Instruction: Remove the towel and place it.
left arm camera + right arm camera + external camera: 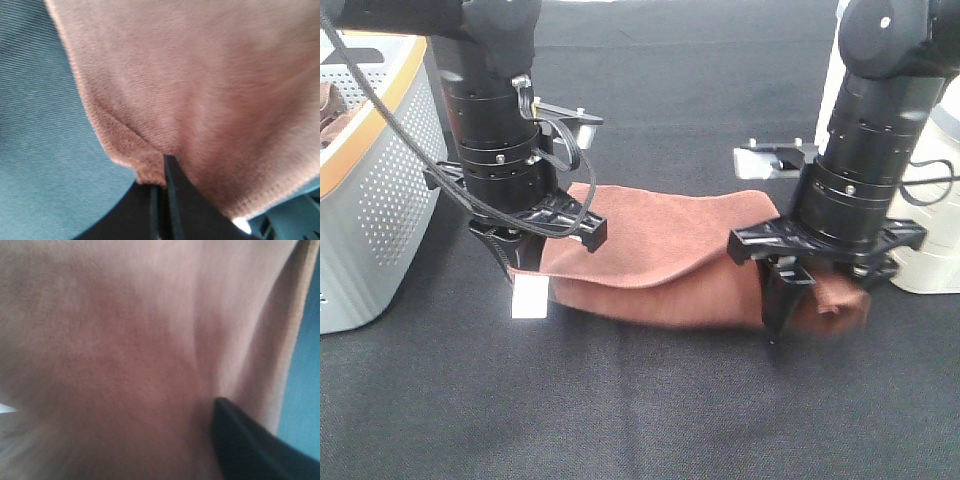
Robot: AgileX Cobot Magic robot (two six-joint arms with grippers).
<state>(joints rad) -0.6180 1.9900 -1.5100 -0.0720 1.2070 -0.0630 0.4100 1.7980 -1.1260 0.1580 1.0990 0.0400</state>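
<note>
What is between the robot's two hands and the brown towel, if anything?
Nothing visible. The left hand pinches the towel at one edge, and the right hand is right against its other end, above the black table.

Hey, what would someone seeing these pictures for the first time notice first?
The folded rust-brown towel lies across the middle of the black table. The left gripper pinches its left edge beside a small white tag, and the right gripper is at its right end. A grey perforated basket sits far left.
</note>
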